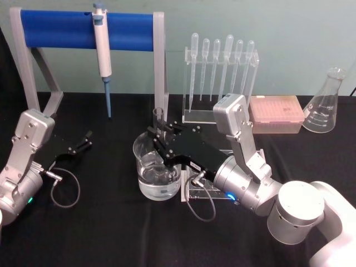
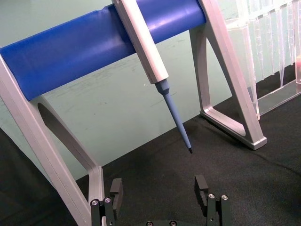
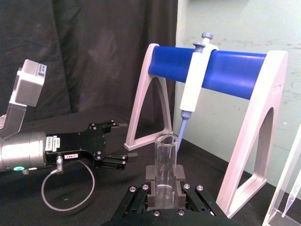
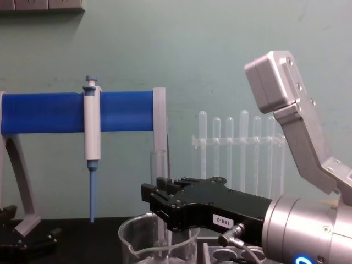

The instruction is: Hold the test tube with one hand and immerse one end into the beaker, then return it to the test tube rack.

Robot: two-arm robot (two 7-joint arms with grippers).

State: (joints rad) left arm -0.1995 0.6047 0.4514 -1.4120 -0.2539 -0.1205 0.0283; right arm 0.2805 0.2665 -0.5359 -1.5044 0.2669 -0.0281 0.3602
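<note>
Glass test tube [image 1: 159, 118] stands upright, its lower end down inside the beaker [image 1: 137, 157] and its open top above the rim. Right gripper [image 1: 159, 142] sits over the beaker's rim, fingers clamped on the tube's middle. Clear liquid [image 1: 158, 188] lies in the beaker's bottom. Left gripper [image 1: 84, 142] is well left of the beaker, low over the black table [image 1: 111, 233], fingers spread, holding nothing.

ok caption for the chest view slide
Right gripper holds the test tube upright, its lower end inside the beaker.
</note>
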